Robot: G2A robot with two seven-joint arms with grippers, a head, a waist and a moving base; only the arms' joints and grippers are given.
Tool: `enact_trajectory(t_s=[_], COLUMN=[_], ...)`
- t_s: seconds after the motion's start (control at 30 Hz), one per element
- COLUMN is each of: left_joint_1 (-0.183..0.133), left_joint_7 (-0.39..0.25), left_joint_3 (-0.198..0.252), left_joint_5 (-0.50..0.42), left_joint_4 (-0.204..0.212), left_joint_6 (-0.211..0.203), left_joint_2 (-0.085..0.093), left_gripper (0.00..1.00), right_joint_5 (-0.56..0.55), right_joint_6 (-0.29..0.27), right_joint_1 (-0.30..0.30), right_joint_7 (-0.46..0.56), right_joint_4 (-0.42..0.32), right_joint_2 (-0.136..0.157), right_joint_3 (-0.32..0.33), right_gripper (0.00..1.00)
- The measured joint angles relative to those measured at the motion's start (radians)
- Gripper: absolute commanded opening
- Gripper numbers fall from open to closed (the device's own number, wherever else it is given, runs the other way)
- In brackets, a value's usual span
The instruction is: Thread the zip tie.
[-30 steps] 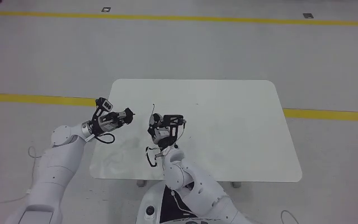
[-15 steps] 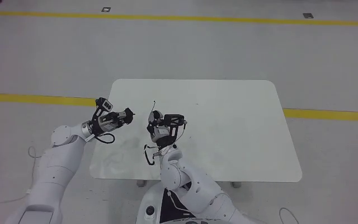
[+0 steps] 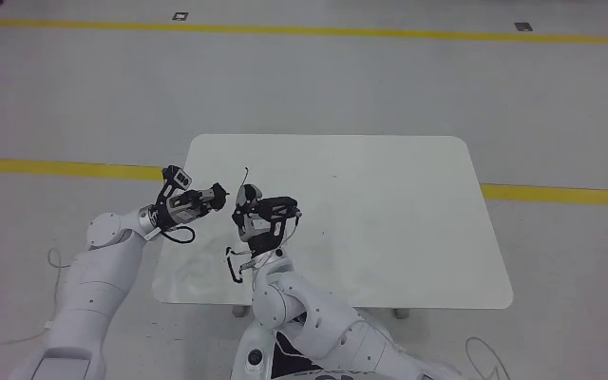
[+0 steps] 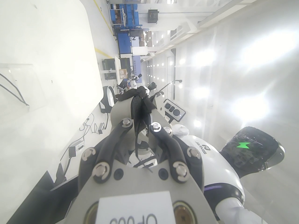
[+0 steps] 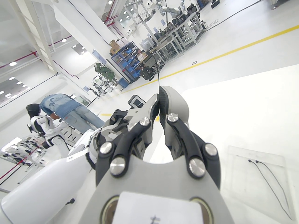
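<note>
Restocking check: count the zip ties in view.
3: one zip tie pinched in the right end effector, two in the clear tray on the table. The left end effector's black item is unclear; maybe another.

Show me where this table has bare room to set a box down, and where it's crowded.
Bare: the table from the right gripper across to its far and right edges. Crowded: the left end, where the left gripper and the right one, holding the zip tie, hover close together, with a clear sheet lying nearby.
</note>
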Motion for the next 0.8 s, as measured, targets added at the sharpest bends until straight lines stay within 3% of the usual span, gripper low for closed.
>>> enact_trajectory(t_s=[0.23,0.43,0.8], left_joint_1=[0.0,0.0,0.0], left_joint_7=[0.0,0.0,0.0], left_joint_3=[0.0,0.0,0.0], left_joint_5=[0.0,0.0,0.0], left_joint_4=[0.0,0.0,0.0], left_joint_6=[0.0,0.0,0.0], left_joint_2=[0.0,0.0,0.0], left_gripper=[0.0,0.0,0.0], right_joint_5=[-0.001,-0.045,-0.089], right_joint_6=[-0.002,-0.037,-0.069], right_joint_1=[-0.001,-0.007,0.052], right_joint_7=[0.003,0.0,-0.038], right_joint_4=[-0.001,-0.006,0.096], right_joint_2=[0.001,0.007,-0.03], right_joint_3=[0.001,0.003,0.002], right_gripper=[0.0,0.0,0.0])
